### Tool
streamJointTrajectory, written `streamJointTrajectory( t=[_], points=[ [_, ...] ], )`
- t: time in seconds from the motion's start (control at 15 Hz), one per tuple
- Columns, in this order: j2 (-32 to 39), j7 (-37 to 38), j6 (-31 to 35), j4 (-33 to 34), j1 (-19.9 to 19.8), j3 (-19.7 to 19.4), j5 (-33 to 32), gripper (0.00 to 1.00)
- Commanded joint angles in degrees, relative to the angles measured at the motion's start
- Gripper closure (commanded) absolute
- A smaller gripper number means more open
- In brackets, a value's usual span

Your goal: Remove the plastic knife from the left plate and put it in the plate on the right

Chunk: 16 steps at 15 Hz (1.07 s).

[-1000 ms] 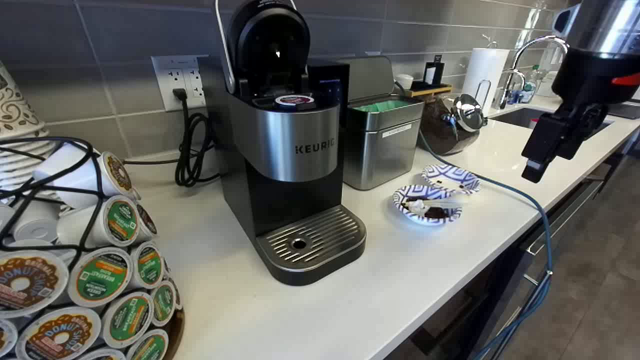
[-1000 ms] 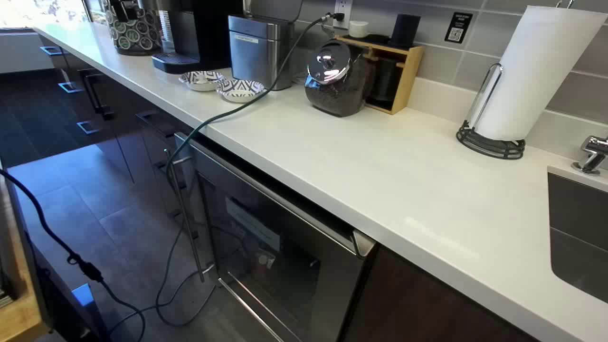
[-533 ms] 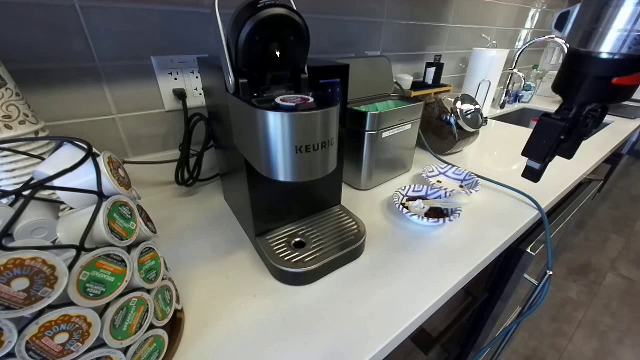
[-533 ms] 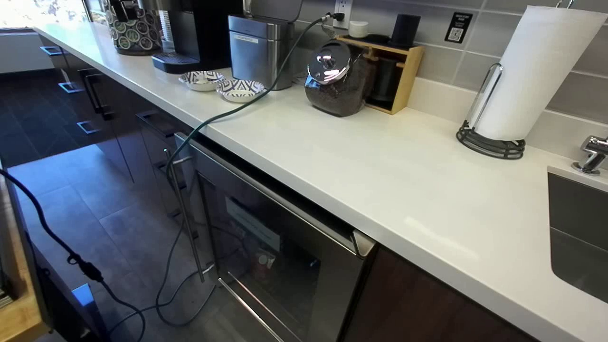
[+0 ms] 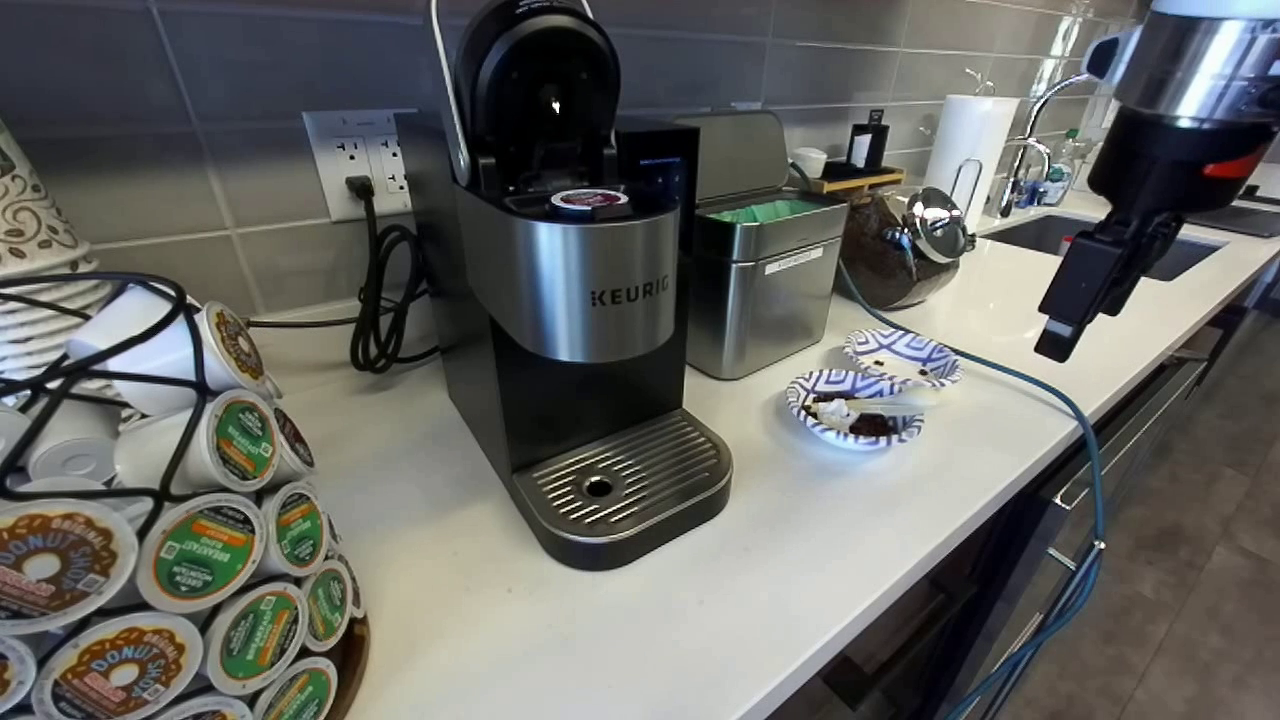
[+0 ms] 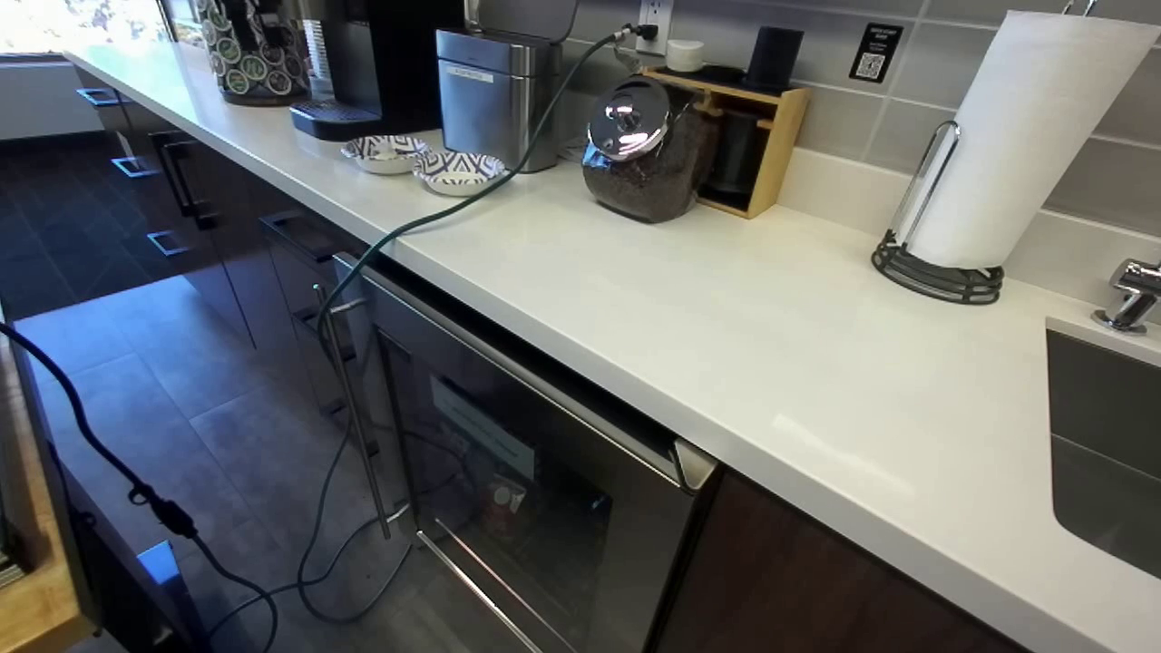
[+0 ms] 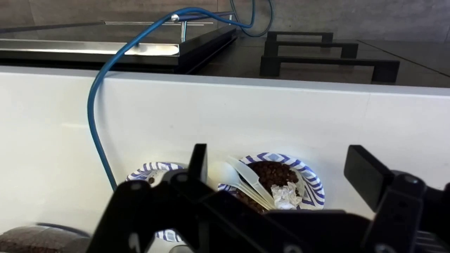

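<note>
My silver-and-black arm (image 5: 1172,140) has edged toward 9 o'clock in an exterior view. The thin whitish plastic knife (image 7: 250,177) lies ungrasped in the round blue-and-white paper plate (image 7: 313,186); the whole transfer to the matching plate (image 7: 159,166), at wrist-view 9 o'clock, remains, my black gripper (image 7: 280,163) spread wide, empty.

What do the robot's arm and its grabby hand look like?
The thick, round robot arm is white at the very top, then shiny silver, then black with a bright red mark on its side. The black, blocky gripper has two chunky dark fingers with flat inner faces and what look like round bolts. A pale grey patch shows near one fingertip.
</note>
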Motion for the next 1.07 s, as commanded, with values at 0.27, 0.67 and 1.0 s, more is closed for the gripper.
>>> streamJointTrajectory(
  t=[0.27, 0.67, 1.0],
  points=[
    [12.07, 0.64, 3.21, 4.92, -1.01, -7.57, -1.01, 0.00],
    [12.46, 0.13, 4.45, 4.28, 0.16, -9.62, -0.45, 0.00],
    [15.10, -5.95, 24.51, 1.46, 1.19, -9.00, 11.70, 0.00]
  ],
)
